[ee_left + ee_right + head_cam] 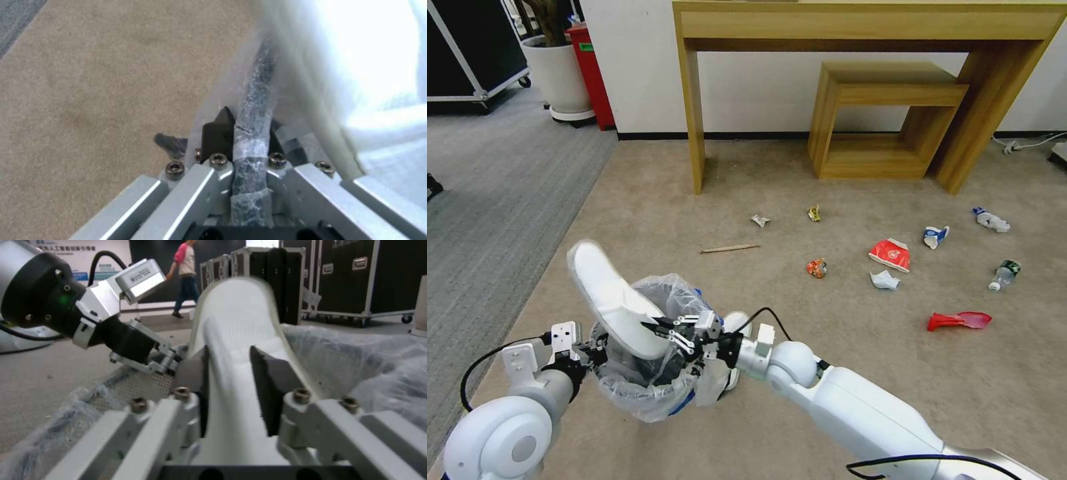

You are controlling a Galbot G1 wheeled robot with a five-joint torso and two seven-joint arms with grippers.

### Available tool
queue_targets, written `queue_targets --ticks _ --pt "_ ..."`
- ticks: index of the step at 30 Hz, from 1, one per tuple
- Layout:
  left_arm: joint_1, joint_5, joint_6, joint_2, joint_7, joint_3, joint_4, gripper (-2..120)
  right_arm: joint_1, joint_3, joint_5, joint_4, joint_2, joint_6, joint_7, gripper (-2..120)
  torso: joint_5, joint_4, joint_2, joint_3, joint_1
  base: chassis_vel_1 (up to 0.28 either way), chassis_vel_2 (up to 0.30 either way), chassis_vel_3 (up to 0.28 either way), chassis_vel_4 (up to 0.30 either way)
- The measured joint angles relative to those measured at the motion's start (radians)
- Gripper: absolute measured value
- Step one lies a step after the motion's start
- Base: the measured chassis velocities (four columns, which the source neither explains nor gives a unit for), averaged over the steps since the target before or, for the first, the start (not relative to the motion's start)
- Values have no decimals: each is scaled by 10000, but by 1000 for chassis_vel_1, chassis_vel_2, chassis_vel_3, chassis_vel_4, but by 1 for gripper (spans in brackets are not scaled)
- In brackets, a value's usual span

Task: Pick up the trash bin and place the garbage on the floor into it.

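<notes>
Bin [647, 373] sits lower left of the head view, off the floor, so litter can drop straight in: left gripper [590, 350] has its jaws clamped on the rim, right gripper [670, 333] releases a white slipper [610, 297] over the opening. Remaining garbage [890, 253] is scattered mid-right.

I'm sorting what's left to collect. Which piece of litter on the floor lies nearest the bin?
The wooden stick. It lies on the carpet right beside the trash bin; the wrappers, carton and bottles all lie farther off, to the robot's right.

Left claw [599, 347] clamped, right claw [657, 328] opening, arms raised.
</notes>
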Motion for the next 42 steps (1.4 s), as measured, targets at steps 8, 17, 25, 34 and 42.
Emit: queue_targets --ticks 8,17,25,34,42 --pt "-18 -17 0 5 3 -52 3 0 99 126 40 164 -236 -10 103 59 -1 2 0 0 0 0 0 0 0" --pt "70 -1 -1 -49 2 -253 18 0 270 -230 489 592 -581 -402 372 92 -2 2 0 0 0 0 0 0 0" --pt "125 84 -1 -124 27 -335 63 0 230 182 981 1216 -839 -566 808 100 -2 3 0 0 0 0 0 0 0" --pt "23 219 -2 -106 119 -318 346 0 -358 1917 2063 2628 -1191 -1290 2348 100 0 4 0 0 -1 0 0 0 0" --pt "-133 216 -2 26 132 -217 679 0 -2266 4114 2671 3324 -1867 -2353 4615 100 -1 0 0 0 -1 0 0 0 0"
